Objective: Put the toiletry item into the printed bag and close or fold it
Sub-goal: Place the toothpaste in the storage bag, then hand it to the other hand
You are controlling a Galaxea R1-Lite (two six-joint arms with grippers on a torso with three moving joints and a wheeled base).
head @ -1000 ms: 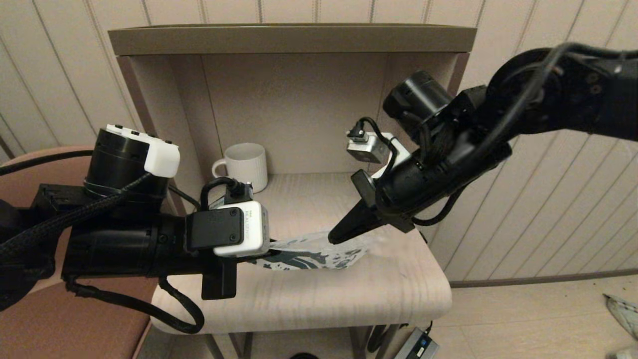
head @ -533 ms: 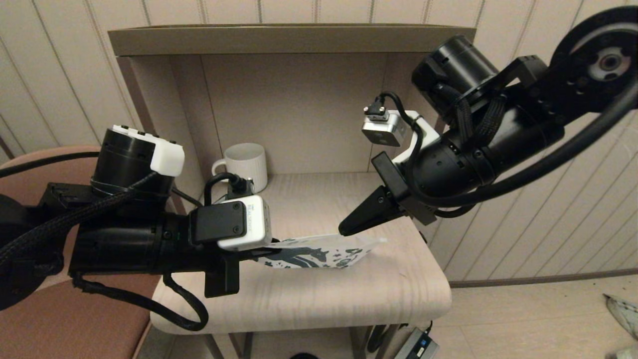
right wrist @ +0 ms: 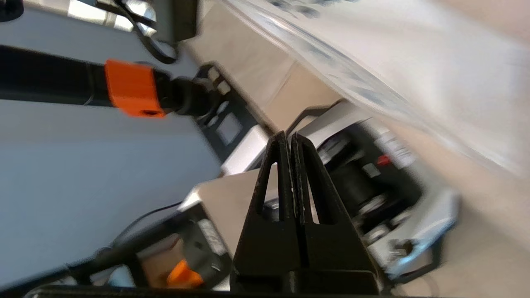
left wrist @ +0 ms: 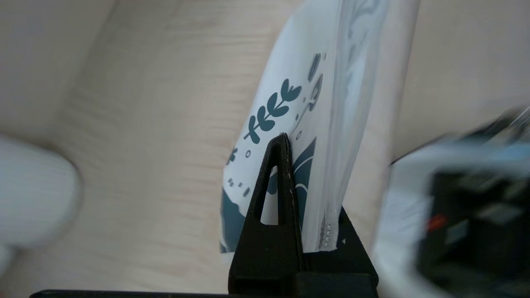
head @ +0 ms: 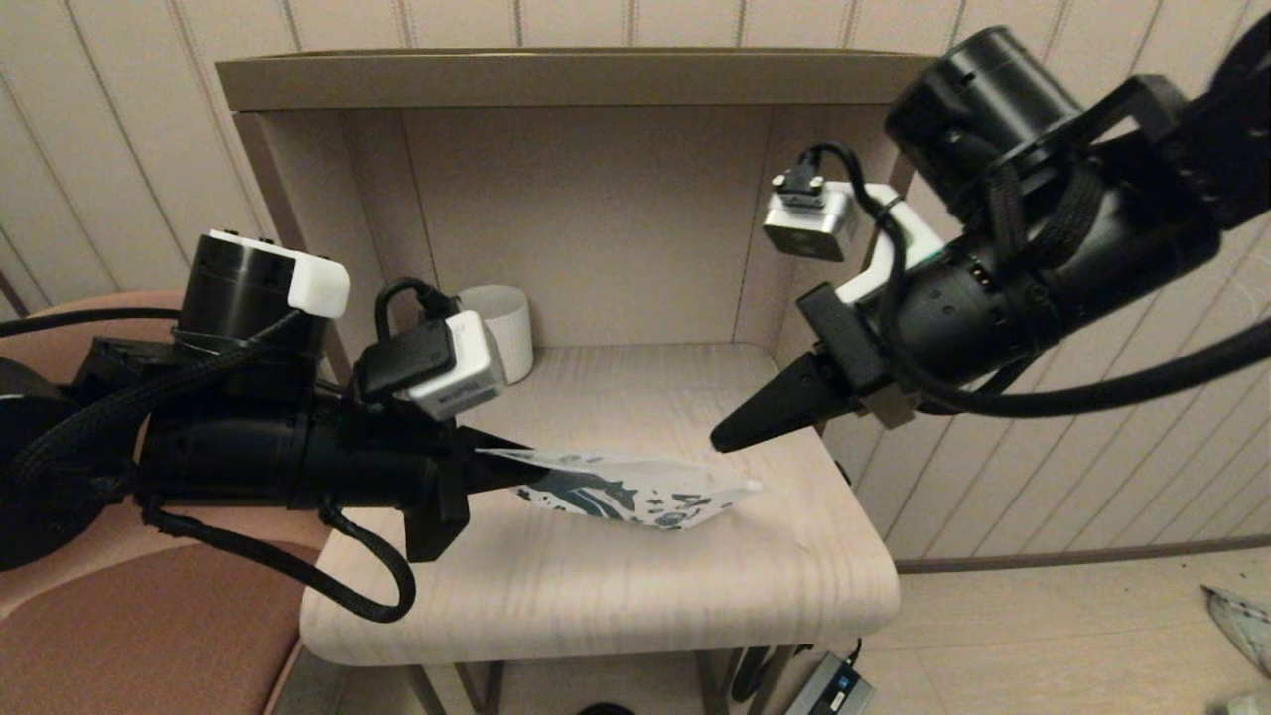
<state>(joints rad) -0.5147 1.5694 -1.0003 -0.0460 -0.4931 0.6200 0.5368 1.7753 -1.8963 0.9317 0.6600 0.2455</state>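
The printed bag (head: 635, 492), white with dark teal motifs, hangs just above the wooden shelf (head: 616, 586), held by one end. My left gripper (head: 521, 472) is shut on that end; the left wrist view shows the bag (left wrist: 290, 107) pinched between the black fingers (left wrist: 275, 182). My right gripper (head: 730, 437) is shut and empty, raised above the bag's far end and clear of it. In the right wrist view its fingertips (right wrist: 285, 142) press together with nothing between them. The toiletry item is not visible.
A white ribbed mug (head: 501, 313) stands at the back left of the shelf, partly behind my left wrist camera. The shelf sits in a cabinet niche with side walls and a top board (head: 576, 74). A reddish chair (head: 119, 606) is at the left.
My right gripper rose up and to the right. My left wrist rolled, and the bag tilted and sagged at its free end.
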